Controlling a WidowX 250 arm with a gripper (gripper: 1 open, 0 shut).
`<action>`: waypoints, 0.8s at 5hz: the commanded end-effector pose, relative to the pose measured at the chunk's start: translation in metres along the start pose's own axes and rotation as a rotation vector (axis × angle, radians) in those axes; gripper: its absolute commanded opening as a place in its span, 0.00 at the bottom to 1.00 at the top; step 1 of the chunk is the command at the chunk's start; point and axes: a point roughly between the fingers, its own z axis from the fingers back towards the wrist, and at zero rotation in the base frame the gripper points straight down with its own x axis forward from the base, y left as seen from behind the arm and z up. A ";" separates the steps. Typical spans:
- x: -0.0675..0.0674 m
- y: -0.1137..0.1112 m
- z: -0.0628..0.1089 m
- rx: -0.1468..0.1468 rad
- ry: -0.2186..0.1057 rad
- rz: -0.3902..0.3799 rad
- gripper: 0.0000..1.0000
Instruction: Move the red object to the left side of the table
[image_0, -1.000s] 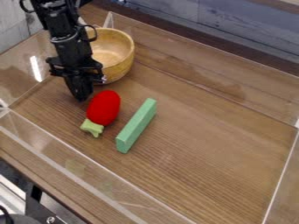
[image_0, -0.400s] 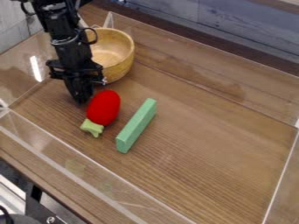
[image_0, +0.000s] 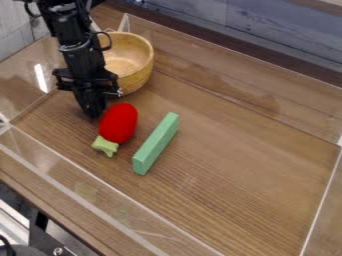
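I see my gripper (image_0: 91, 106) closed, seemingly empty, just beside the red object (image_0: 118, 122), which lies toward the table's (image_0: 241, 160) left-rear corner, between a wooden bowl (image_0: 123, 58) and a green block (image_0: 156, 142).

Table (image_0: 254, 140) with red object (image_0: 118, 122), block (image_0: 155, 143), bowl (image_0: 123, 58)

red object (image_0: 119, 121): rounded, pale-green leafy end toward camera | lies on table (image_0: 241, 150)
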 end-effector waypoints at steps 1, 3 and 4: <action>0.011 0.000 0.013 0.021 -0.042 -0.009 0.00; 0.013 0.001 0.012 0.022 -0.037 0.006 0.00; 0.014 0.001 0.012 0.022 -0.035 0.015 0.00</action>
